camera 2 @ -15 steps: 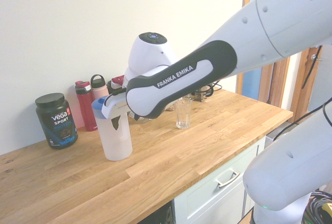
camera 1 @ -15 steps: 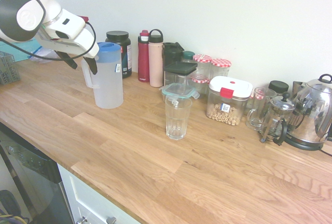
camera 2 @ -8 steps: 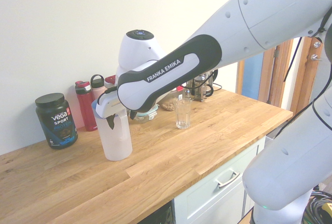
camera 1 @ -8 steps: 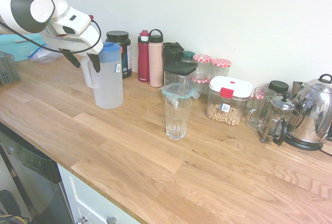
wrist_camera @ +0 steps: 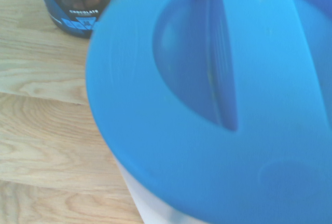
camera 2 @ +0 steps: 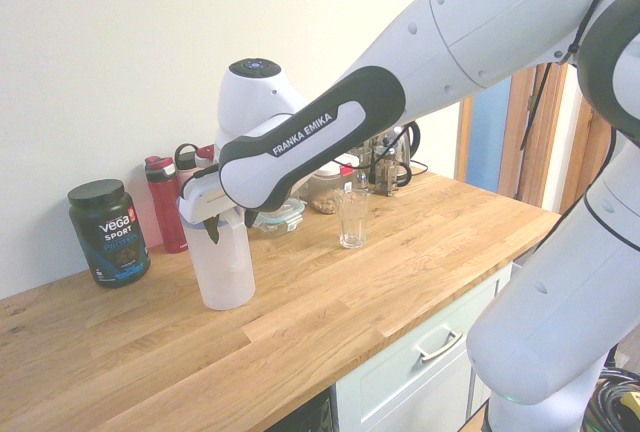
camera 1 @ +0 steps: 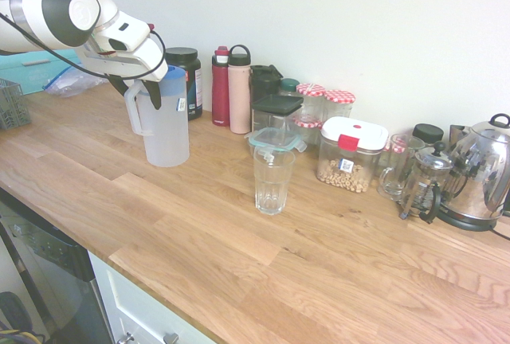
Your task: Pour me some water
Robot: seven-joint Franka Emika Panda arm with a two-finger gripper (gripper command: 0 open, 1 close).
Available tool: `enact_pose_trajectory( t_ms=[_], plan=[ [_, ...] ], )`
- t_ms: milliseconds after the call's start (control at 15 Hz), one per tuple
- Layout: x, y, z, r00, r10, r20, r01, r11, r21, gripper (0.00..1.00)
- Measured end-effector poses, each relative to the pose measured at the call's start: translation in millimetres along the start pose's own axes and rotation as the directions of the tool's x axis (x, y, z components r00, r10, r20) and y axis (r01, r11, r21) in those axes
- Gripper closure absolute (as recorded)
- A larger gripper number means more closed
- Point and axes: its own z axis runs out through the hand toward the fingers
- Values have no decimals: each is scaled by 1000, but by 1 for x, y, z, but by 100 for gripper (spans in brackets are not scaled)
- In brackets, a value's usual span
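The jug stands upright on the wooden counter, its handle right between my fingers, its blue lid just under my wrist. My gripper is spread wide, straddling the jug's handle without clamping it. Beyond my fingertips stands a dark tub; the empty glass is well off to the side.

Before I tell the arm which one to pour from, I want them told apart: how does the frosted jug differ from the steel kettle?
The jug is tall, straight-sided, frosted white plastic with a blue lid; the kettle is squat, rounded, shiny steel with a dark knob. The jug stands under the hand at the arm's end of the counter; the kettle sits at the opposite end, beside the French press. Both stand upright, lidded, with a side handle.
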Motion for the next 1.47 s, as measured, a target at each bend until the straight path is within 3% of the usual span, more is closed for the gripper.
enact_pose_trajectory(
  t_ms=[1133, 1467],
  plan=[
    [5, 2, 3, 1000, 6, 4, -6, 1000, -9, 100],
    [18, 6, -22, 995, -45, 91, 46, 999, -4, 100]
  ],
)
